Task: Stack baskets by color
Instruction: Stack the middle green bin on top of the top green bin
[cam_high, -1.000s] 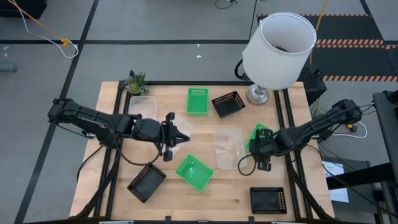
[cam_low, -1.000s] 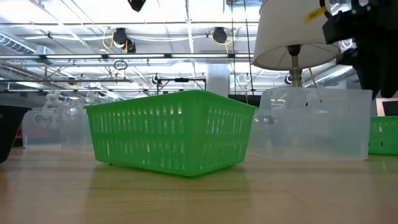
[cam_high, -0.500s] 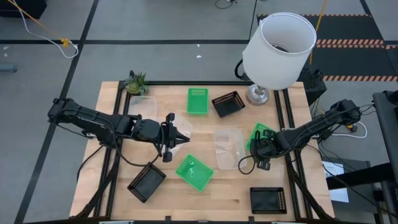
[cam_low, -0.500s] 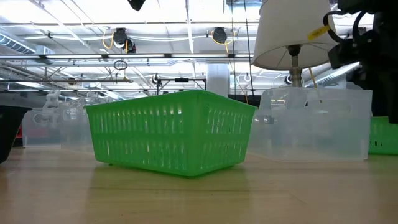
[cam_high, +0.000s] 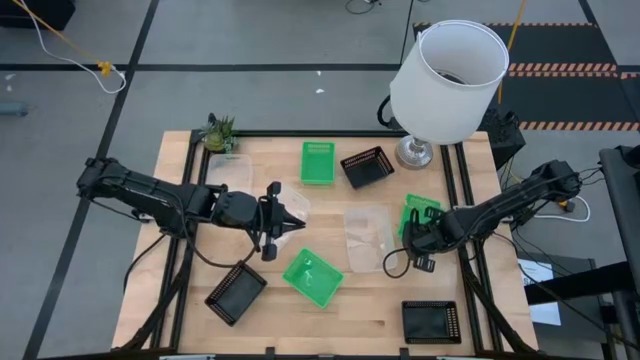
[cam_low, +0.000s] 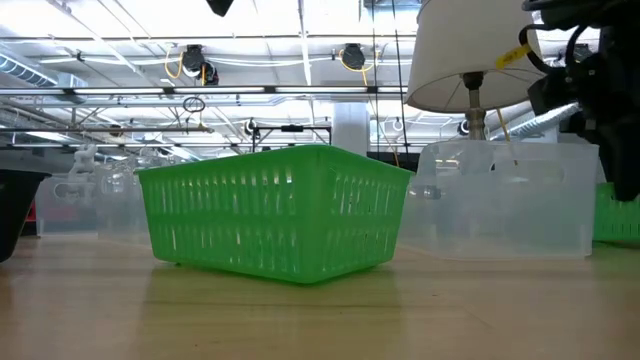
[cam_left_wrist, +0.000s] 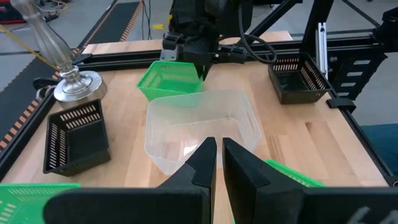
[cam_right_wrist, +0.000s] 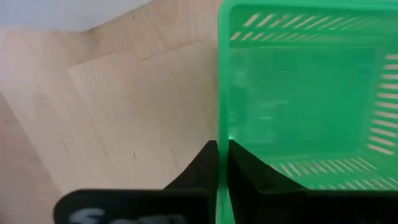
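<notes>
From above, nothing is seen stacked yet. Three bright green slotted plastic baskets lie apart on the wooden table (cam_high: 180, 150): one at the far middle (cam_high: 318, 162), one near the front middle (cam_high: 312, 277), one at the right (cam_high: 421, 214). Three black slotted baskets are scattered too: far middle (cam_high: 365, 166), front left (cam_high: 236, 293), front right (cam_high: 431, 321). A clear plastic basket (cam_high: 368, 238) sits at the centre, another (cam_high: 229, 170) at far left. The right gripper (cam_high: 413, 240) is clamped on the right green basket's rim; the left gripper (cam_high: 297, 222) is held shut and empty over mid-table.

At table height, the front green basket (cam_low: 275, 213) and the centre clear basket (cam_low: 505, 203) are seen resting flat, side by side, with the white lampshade (cam_low: 468, 55) behind.

From the left wrist, the left gripper's dark fingers (cam_left_wrist: 200, 163) are pressed together on nothing, aimed at the clear basket (cam_left_wrist: 202, 127).

From the right wrist, the green basket's wall (cam_right_wrist: 219, 74) is pinched between closed fingers (cam_right_wrist: 239, 163).

Judged so: first pick only begun; every colour remains to be stacked.
</notes>
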